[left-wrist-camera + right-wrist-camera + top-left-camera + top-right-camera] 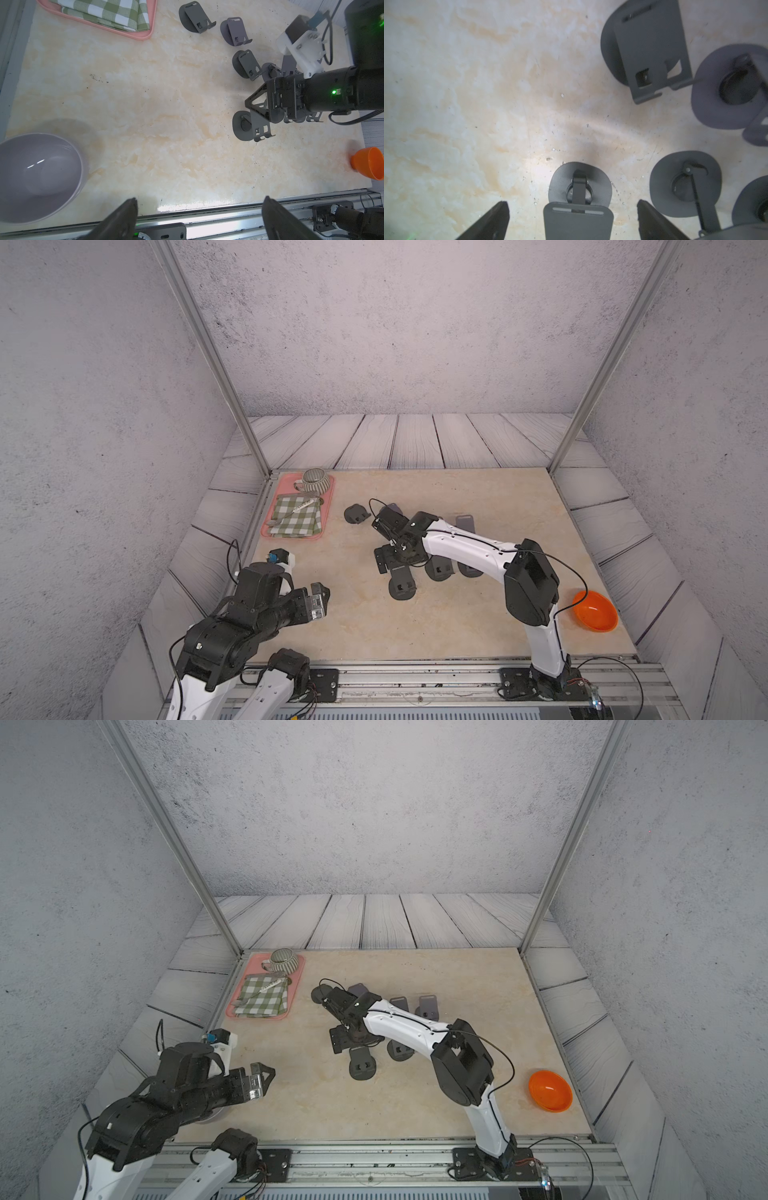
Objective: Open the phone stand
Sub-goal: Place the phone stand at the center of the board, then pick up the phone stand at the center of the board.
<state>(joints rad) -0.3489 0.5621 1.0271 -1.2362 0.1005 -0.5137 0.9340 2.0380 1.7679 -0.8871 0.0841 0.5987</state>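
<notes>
Several dark grey phone stands lie mid-table. One phone stand [578,220] sits between the fingers of my right gripper [572,202], its plate raised off the round base. The jaws are open, with table showing on both sides of the plate, so nothing is gripped. In both top views this stand [402,587] [363,1065] lies just in front of the right gripper [388,562], which points down over the cluster. My left gripper [322,599] [200,199] hovers open and empty at the front left, far from the stands.
Other stands [356,513] [438,568] crowd round the right gripper. A pink tray [328,510] with a checked cloth and striped mug is at the back left. A purple bowl [31,176] sits under the left arm, an orange bowl [595,611] at the front right.
</notes>
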